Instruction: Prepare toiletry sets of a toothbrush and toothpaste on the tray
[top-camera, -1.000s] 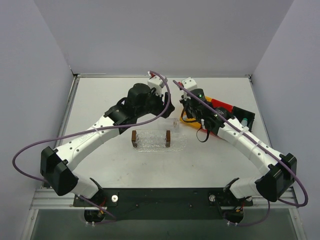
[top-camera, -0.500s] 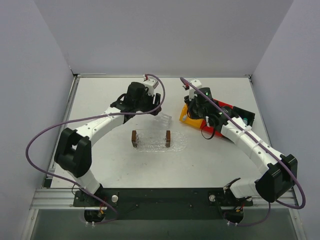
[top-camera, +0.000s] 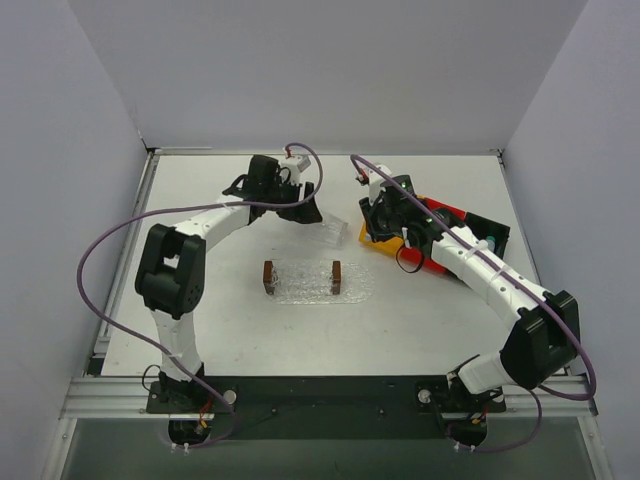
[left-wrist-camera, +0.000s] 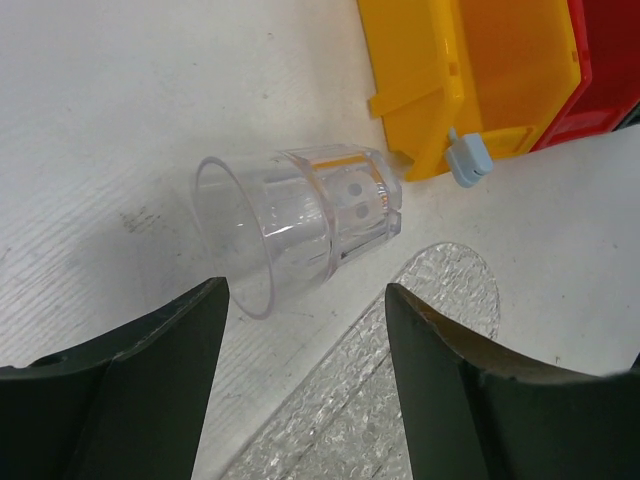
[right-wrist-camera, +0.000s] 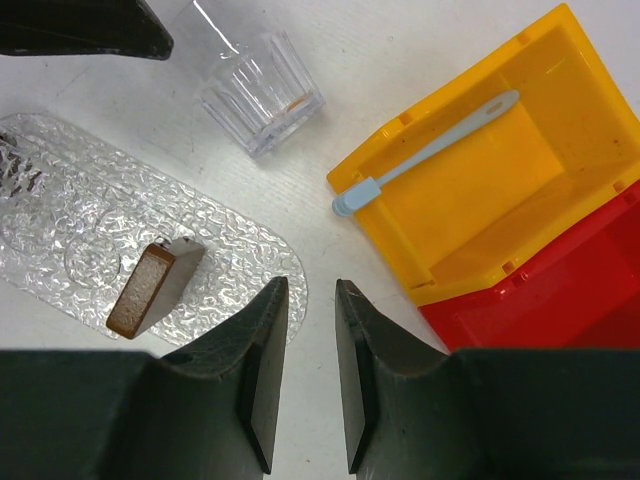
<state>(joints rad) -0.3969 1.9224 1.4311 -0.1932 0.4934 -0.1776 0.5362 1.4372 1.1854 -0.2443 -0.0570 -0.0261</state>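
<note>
Lying diagonally, thin pale-blue toothbrush (right-wrist-camera: 428, 152), end overhanging yellow bin (right-wrist-camera: 500, 205)

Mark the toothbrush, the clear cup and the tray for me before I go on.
toothbrush (right-wrist-camera: 430, 150): right wrist view, middle of its handle.
clear cup (left-wrist-camera: 300, 215): left wrist view, its side wall.
tray (right-wrist-camera: 235, 255): right wrist view, bare textured surface near its rounded end.
</note>
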